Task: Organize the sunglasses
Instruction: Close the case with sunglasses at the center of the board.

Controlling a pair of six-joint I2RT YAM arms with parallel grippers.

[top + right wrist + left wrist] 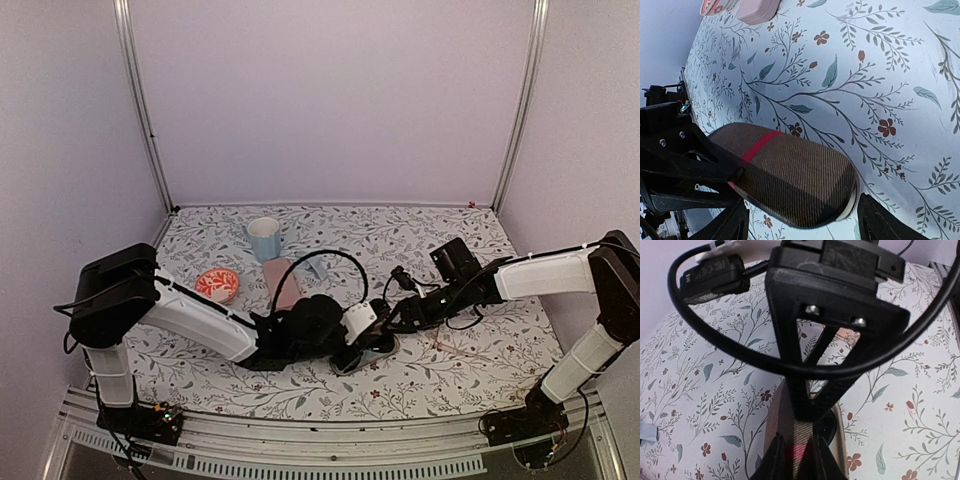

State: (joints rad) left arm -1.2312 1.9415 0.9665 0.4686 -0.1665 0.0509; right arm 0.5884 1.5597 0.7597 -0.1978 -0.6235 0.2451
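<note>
- The brown case (790, 175) is clamped at 1 end by the left gripper (797, 462), near the middle of the table (450, 235).
- The right gripper (807, 222) is open, its jaws set on either side of the brown case's other end; no contact is seen.
- 1 pale pair of sunglasses (468, 349) seems to lie on the table near the right gripper. The black pair cannot be made out.
- The pair is judged light, thin and fragile, with slippery lenses. It is best taken gently at the bridge, not by a temple.
</note>
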